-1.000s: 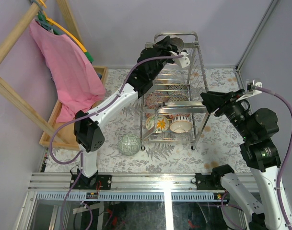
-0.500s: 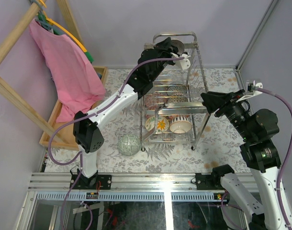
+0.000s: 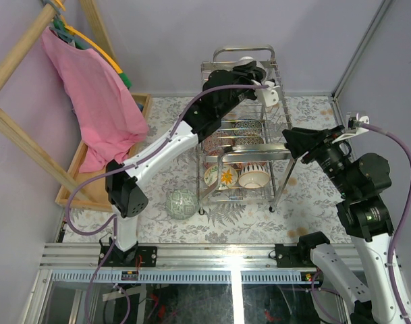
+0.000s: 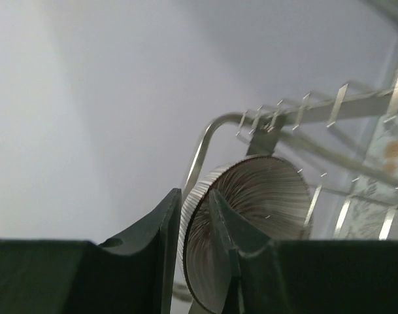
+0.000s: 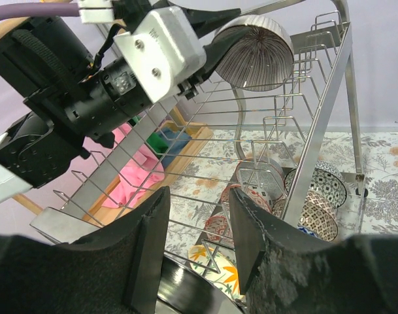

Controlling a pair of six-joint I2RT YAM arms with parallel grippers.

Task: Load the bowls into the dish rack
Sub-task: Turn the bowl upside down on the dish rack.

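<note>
My left gripper [image 3: 244, 71] is opening around the rim of a ribbed brown-striped bowl [image 4: 251, 216] and lets it go on edge over the back of the dish rack's top tier [image 3: 278, 94]. The bowl also shows in the right wrist view [image 5: 257, 52]. The rack's [image 5: 316, 111] lower tier holds several patterned bowls [image 3: 250, 127], among them a cream one [image 3: 254, 177] and an orange-flowered one [image 3: 223, 175]. A green-patterned bowl [image 3: 181, 204] sits on the table left of the rack. My right gripper [image 5: 199, 196] is open and empty at the rack's right front edge [image 3: 291, 145].
A pink cloth [image 3: 90, 94] hangs from a wooden frame at the far left above a shallow wooden tray [image 3: 143, 102]. The table has a floral cover [image 3: 313, 202]. Purple walls close in at the back and right.
My left gripper has carried the striped bowl to the right along the rack's top tier. The right arm has not moved.
</note>
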